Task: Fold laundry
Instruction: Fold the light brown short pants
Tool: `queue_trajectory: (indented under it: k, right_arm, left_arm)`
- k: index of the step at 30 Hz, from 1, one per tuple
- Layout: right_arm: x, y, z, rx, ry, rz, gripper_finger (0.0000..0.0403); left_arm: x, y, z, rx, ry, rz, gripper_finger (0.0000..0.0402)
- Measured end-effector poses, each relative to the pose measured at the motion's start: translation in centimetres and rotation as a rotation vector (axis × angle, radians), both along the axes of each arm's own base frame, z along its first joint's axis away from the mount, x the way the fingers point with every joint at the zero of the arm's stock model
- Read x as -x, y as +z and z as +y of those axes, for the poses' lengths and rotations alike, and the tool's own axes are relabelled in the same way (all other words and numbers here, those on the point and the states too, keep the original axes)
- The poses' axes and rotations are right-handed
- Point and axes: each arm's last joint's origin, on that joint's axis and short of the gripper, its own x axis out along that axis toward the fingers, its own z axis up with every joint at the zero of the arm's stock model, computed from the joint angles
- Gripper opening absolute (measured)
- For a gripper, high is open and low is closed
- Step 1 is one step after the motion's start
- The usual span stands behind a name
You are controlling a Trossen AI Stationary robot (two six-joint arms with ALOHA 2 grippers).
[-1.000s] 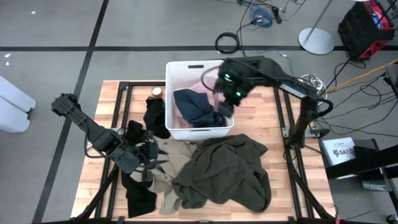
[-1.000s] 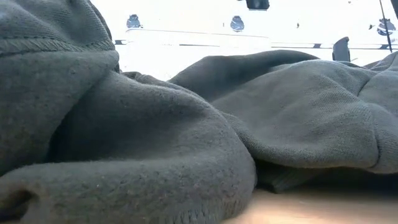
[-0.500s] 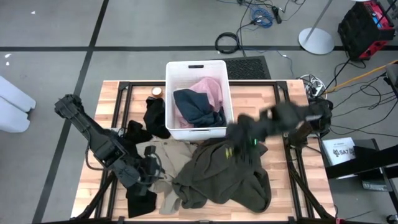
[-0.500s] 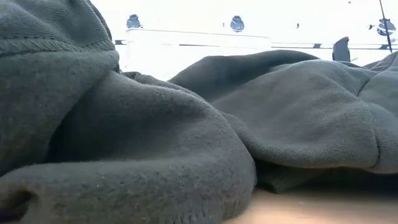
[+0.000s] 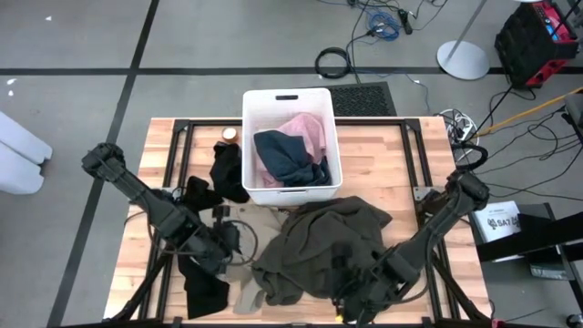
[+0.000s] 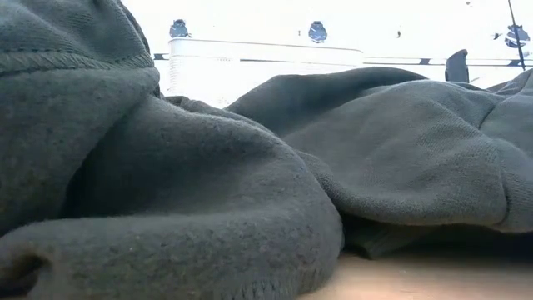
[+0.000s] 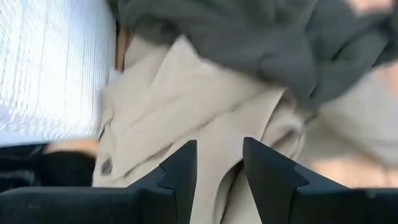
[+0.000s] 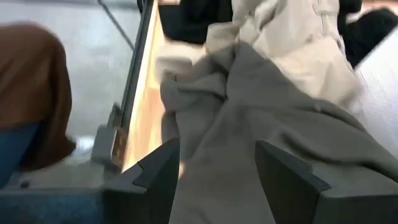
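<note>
A white bin (image 5: 248, 118) stands at the far middle of the wooden desk (image 5: 164, 150). Inside it lie two garments: a pale pink one (image 5: 308, 130) toward the far right corner, and a navy blue one (image 5: 287, 159) bunched in front of it, filling the near half and reaching the bin's near wall. Just outside the bin's left wall a black garment (image 5: 228, 171) sits on the desk, and a small round tan thing (image 5: 230, 135) lies beside it.

In front of the bin the large dark olive-grey garment (image 5: 319, 246) is spread in a rumpled heap; it fills nearly all of the low view (image 6: 250, 192). To its left a beige-tan garment (image 5: 239, 260) lies partly under its edge, and more black cloth (image 5: 202, 287) lies at the near left.

The left claw (image 7: 219, 163) hangs low over the beige-tan garment (image 7: 186, 106), its fingers apart with nothing between them. The right claw (image 8: 216, 167) is at the near edge of the olive-grey garment (image 8: 261, 143), fingers also apart and empty, the cloth lying just ahead of them.
</note>
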Motion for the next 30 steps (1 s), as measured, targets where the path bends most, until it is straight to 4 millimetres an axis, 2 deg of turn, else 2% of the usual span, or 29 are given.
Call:
queue_trajectory:
  k: [4, 8, 17, 22, 27, 30]
  right_arm:
    - [-0.4, -3.5, -0.3, -0.006, 0.017, -0.039, 0.0196]
    - [-0.7, -5.2, -1.5, -0.043, -0.027, 0.029, 0.0196]
    - [-1.5, -5.1, -2.3, -0.081, -0.044, 0.019, 0.0196]
    - [-1.5, -5.1, -2.3, -0.081, -0.044, 0.020, 0.0196]
    - [-1.4, -5.2, -2.5, -0.062, -0.056, 0.019, 0.0196]
    - [-1.8, -5.7, -3.0, -0.007, -0.122, 0.009, 0.0196]
  left_arm:
    - [0.2, -0.3, 0.8, -0.010, -0.016, 0.088, 0.0139]
    - [0.6, -0.6, 1.0, -0.004, -0.072, 0.177, 0.0139]
    - [0.6, -1.3, 1.0, -0.016, -0.114, 0.221, 0.0139]
    - [0.6, -3.1, 1.7, -0.044, -0.078, 0.262, 0.0139]
    - [-0.7, -5.0, 2.0, -0.030, -0.047, 0.239, 0.0139]
    - [-1.6, -6.3, 2.3, -0.057, -0.004, 0.267, 0.0139]
